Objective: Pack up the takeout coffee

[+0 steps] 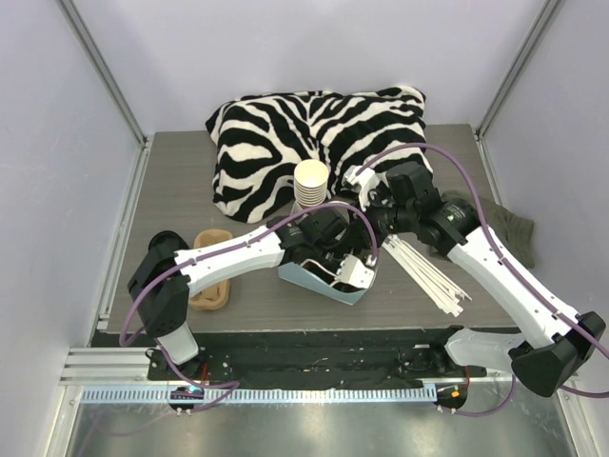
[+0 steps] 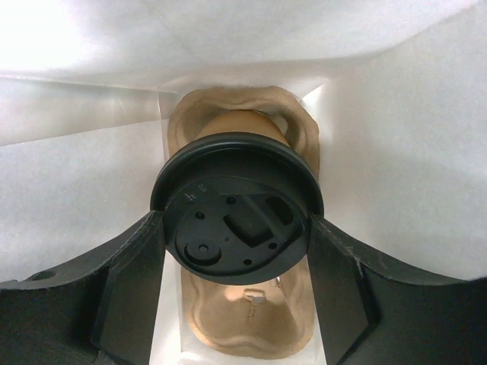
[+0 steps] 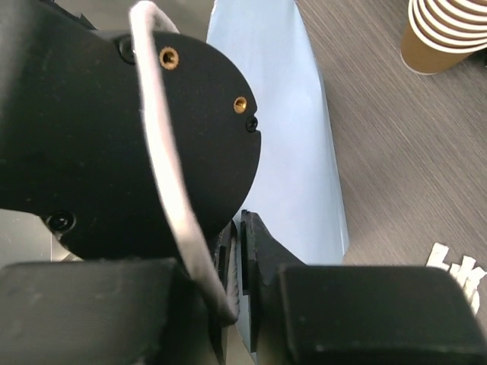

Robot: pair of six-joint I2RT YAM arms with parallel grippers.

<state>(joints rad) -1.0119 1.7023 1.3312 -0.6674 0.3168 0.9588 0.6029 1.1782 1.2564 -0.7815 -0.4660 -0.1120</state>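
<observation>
1. Since packing is underway, the left end effector (image 2: 236,255) grasps the takeout coffee (image 2: 236,220) inside the bag (image 2: 396,152), over the pulp carrier (image 2: 251,334).
2. Seemingly the right end effector (image 3: 237,258) is clenched on the bag edge, likely to steady it.

A zebra-print cloth (image 1: 314,138) lies at the back of a grey table (image 1: 171,181). A stack of lidless paper cups (image 1: 311,186) stands by it; white sticks (image 1: 428,276) lie scattered nearby.
</observation>
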